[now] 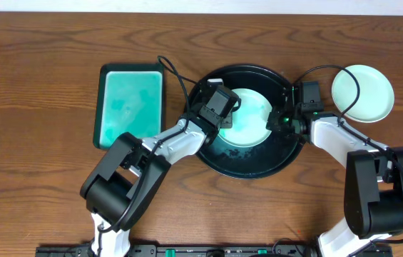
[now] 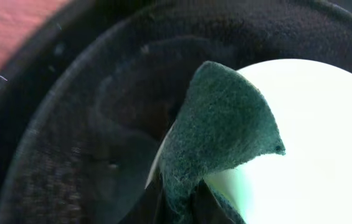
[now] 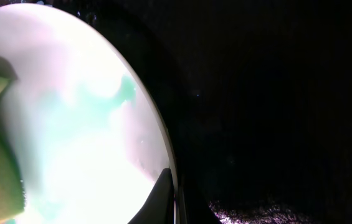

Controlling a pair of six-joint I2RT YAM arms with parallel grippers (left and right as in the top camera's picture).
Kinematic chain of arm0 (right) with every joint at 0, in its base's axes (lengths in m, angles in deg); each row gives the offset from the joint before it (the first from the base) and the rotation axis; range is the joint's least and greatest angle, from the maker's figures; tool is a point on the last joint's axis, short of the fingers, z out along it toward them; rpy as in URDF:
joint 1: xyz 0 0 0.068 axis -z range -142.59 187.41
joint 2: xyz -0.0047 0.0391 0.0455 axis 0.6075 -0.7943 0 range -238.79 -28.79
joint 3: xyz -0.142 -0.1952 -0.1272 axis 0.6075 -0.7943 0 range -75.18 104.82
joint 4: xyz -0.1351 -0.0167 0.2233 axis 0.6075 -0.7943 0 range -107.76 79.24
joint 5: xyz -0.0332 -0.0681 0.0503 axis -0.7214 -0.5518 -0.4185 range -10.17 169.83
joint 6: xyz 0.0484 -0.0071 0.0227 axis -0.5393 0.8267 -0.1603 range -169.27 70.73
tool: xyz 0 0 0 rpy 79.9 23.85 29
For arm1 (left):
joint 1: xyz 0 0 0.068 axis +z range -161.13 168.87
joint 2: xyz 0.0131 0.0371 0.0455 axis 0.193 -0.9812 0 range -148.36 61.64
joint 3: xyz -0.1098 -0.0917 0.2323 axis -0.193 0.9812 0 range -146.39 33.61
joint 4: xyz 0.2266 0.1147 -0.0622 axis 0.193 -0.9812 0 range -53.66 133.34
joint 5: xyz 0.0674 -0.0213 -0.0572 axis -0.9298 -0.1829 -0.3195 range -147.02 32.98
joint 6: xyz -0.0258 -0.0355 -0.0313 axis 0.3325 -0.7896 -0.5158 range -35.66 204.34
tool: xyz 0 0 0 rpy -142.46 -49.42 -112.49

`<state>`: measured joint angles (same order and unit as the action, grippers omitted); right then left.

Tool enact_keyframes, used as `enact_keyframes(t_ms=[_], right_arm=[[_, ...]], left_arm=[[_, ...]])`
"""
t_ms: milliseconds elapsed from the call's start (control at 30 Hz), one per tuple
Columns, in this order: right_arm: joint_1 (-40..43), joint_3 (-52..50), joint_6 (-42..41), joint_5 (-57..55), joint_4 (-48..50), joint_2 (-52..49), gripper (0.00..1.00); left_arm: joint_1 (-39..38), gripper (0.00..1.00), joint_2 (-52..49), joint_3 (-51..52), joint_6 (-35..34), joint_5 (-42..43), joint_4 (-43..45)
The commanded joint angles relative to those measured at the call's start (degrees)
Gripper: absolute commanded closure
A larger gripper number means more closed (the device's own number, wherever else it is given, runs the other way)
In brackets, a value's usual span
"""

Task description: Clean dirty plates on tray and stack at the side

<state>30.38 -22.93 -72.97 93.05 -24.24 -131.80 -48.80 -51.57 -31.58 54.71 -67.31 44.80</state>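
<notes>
– while the left gripper [image 1: 227, 118] presses a green scrub pad [image 2: 225, 127] onto the smeared plate [image 1: 250, 118] in the black tray [image 1: 247, 165], the right gripper [image 1: 273, 123] pins that plate's right-hand rim. both pincers are closed: the left one is clamped on the pad, and the right one is pinched on the plate's edge, with one fingertip [image 3: 161, 198] showing over the rim.

– and where do the plates stand?

– one lies in the middle of the tray, with teal streaks [image 3: 121, 93] across its face. a second plate [image 1: 362, 93] sits on the table well to the right of the tray and looks clean. a third i cannot pick out. it may lie under the first, but that is hidden.

– what could go wrong from here?

– my reading: the tray is wet, so a hard sideways scrub could slide the plate out of that thin pinch, or tip it up against the tray wall. the pad is folded to a point, so perhaps only a corner touches, and smears near the right-hand edge, beside the finger, could be missed. lifting the plate with liquid on it could drip onto the wood table [image 1: 37, 64] on the way to the stack.
</notes>
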Motion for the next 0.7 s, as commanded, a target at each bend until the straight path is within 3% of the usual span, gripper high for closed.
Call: enact_keyframes(t_ms=[0, 200, 367, 667], right_arm=[[-0.61, -2.47, 0.24, -2.56, -0.50, -2.12, 0.99], [-0.92, -1.22, 4.33, -2.19, -0.79, -1.46, 0.99], [-0.96, 4.17, 7.48, -2.23, -7.65, 1.29, 0.99], [-4.26, 15.93, 11.89, -15.47, -22.58, 9.05, 0.99]], left_arm=[[2.19, 0.93, 4.59, 1.57, 4.50, -9.16, -0.72], [2.25, 0.93, 13.18, 1.57, 4.52, -4.76, 0.42], [4.11, 0.93, 19.34, 1.57, 4.57, -4.76, -2.86], [20.20, 0.93, 19.89, 1.60, 4.55, -2.43, -19.85]])
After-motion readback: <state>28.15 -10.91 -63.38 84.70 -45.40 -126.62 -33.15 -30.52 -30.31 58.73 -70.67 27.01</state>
